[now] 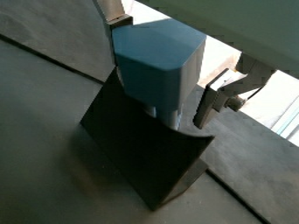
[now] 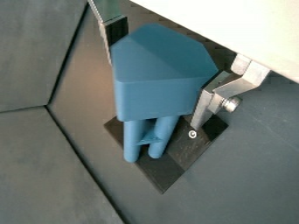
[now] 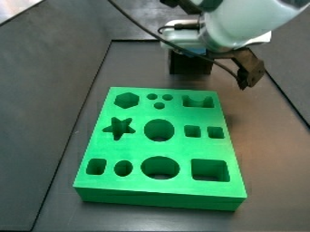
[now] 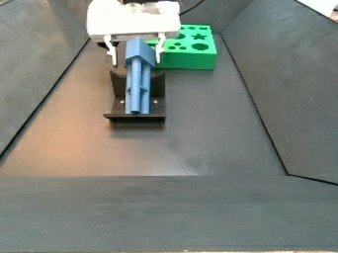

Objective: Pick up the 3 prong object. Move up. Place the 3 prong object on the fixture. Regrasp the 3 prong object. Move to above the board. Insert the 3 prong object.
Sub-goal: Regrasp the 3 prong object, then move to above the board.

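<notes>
Tool (image 4: 133, 47) closing on 3 prong object (image 4: 140, 74) over fixture (image 4: 136, 109), board (image 4: 193, 47) beyond

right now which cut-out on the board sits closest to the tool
The square-ish notched cut-out at the far corner of the board, nearest the tool over the fixture; the hexagon occupies the opposite far corner.

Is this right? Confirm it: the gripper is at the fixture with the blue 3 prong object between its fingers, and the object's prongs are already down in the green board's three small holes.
Not quite. The gripper is at the fixture with the 3 prong object between its fingers, but the prongs lie on the fixture, not in the board. A side view shows the board's three small holes empty.
</notes>
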You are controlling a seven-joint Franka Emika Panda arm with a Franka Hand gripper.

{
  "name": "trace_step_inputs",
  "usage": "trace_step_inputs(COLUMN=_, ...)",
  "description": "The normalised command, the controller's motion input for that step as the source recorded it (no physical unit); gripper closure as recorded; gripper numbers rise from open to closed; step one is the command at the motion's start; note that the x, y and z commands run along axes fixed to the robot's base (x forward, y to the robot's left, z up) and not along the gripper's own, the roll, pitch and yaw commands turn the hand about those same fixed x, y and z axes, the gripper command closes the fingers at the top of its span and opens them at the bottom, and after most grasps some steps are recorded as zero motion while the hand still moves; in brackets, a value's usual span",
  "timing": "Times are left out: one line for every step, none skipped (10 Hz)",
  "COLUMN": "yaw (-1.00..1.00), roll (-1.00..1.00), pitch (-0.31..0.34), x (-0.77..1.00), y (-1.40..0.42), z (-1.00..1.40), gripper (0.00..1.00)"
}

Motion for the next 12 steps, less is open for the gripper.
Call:
trace_step_inputs(yaw=0.0, roll=0.0, pitch=0.0, x=0.0, y=0.0, z=0.0, gripper=1.0)
trace_step_inputs(yaw=-0.24, roll=0.13, pitch=-0.184, x=-0.14, y=0.29, z=1.0, gripper=1.0)
trace_step_inputs(yaw=-0.24, roll=0.1, pitch=-0.191, x=-0.15, y=0.28, z=1.0, gripper=1.0)
trace_step_inputs(yaw=-0.25, roll=0.06, pitch=-0.187, x=-0.15, y=0.27, z=1.0, gripper=1.0)
trace_step_inputs(yaw=-0.25, roll=0.03, pitch=-0.163, x=-0.15, y=0.26, z=1.0, gripper=1.0)
trace_step_inputs(yaw=-0.26, roll=-0.01, pitch=-0.12, x=-0.14, y=0.26, z=1.0, gripper=1.0)
trace_step_inputs(yaw=-0.26, roll=-0.04, pitch=-0.069, x=-0.14, y=0.25, z=1.0, gripper=1.0)
trace_step_inputs(yaw=-0.24, roll=-0.06, pitch=-0.034, x=-0.15, y=0.25, z=1.0, gripper=1.0)
trace_step_inputs(yaw=-0.21, roll=-0.08, pitch=0.013, x=-0.15, y=0.23, z=1.0, gripper=1.0)
trace_step_inputs(yaw=-0.18, roll=-0.09, pitch=0.046, x=-0.15, y=0.22, z=1.0, gripper=1.0)
trace_step_inputs(yaw=-0.15, roll=-0.1, pitch=0.062, x=-0.15, y=0.21, z=1.0, gripper=1.0)
trace_step_inputs(yaw=-0.11, roll=-0.11, pitch=0.08, x=-0.14, y=0.19, z=1.0, gripper=1.0)
